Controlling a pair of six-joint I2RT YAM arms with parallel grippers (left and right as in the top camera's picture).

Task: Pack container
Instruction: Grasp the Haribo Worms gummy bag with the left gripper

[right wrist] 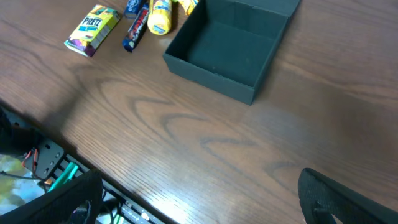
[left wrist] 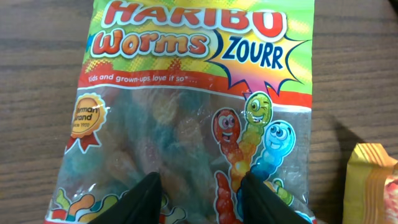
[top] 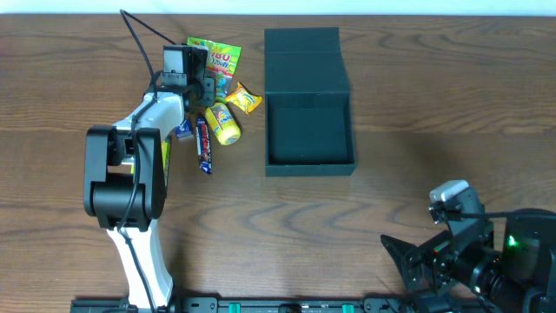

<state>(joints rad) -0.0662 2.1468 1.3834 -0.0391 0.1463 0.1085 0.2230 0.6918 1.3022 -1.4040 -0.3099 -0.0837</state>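
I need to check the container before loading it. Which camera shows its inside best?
Overhead: it looks straight down into the open container, with the whole floor visible. The right wrist view shows it obliquely, and the near wall hides part of the floor. The left wrist view misses it entirely.

my left arm (top: 130, 174) is made of smooth white shell links joined by chunky matte black joint housings, the largest a rounded black block midway along. a thin black cable (top: 143, 30) trails off its far end, beside a boxy black camera module (top: 184, 65). my left gripper (left wrist: 205, 202) ends in two matte black fingertips (left wrist: 146, 199), tapering to rounded points. my right arm (top: 521, 261) is almost wholly black, topped by a pale grey rounded camera block (top: 452, 196), with a small green light (top: 512, 242) glowing on its housing. my right gripper (right wrist: 199, 180) has broad, dull black fingers (right wrist: 348, 199), plain and unmarked.
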